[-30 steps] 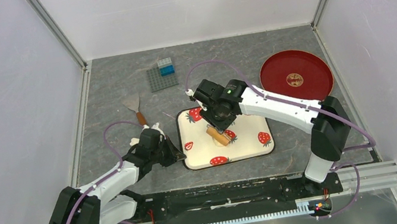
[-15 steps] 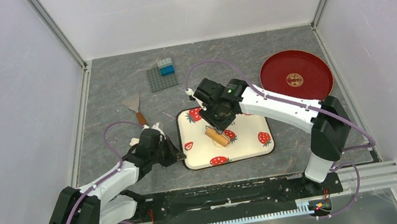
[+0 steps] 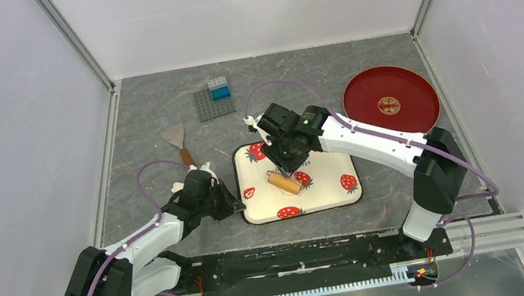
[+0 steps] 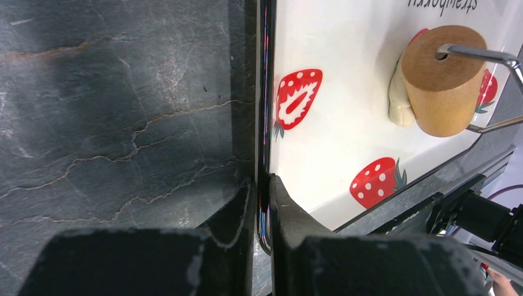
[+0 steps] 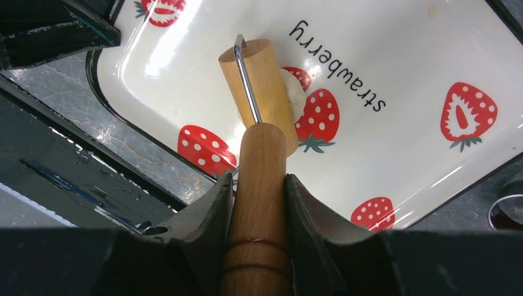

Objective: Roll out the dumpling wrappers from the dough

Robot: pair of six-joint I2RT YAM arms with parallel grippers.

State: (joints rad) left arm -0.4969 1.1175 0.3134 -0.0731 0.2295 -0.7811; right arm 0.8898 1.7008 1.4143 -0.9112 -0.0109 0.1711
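While the left gripper point(image 4: 262, 185) stands at the left edge of the strawberry tray point(image 3: 327, 192), its two fingers are almost closed, pinching the tray's thin black rim between them. Behind it, toward the far left of the surface, lie a spatula point(image 3: 177, 140) and a grey studded baseplate point(image 3: 209, 105) carrying blue blocks. On the tray's white bottom, near its middle, rests the tan wooden roller point(image 3: 285, 183). The dough point(image 4: 399, 98) is a small pale lump touching the roller's side and lying partly over a strawberry print. From overhead I can make out only a pale edge of it; the two wrist cameras catch it better. The right gripper point(image 5: 259, 185) is closed partway around the roller's wooden handle point(image 5: 259, 213), a finger pressed to each side, and a metal wire bracket point(image 5: 247, 80) joins handle to drum. Only the right wrist view shows the word "strawberry" printed whole on the tray; the left wrist view cuts the lettering off at its top edge. A red plate point(image 3: 408, 85) lies near the far right corner, with a small gold mark at its centre too small to read.
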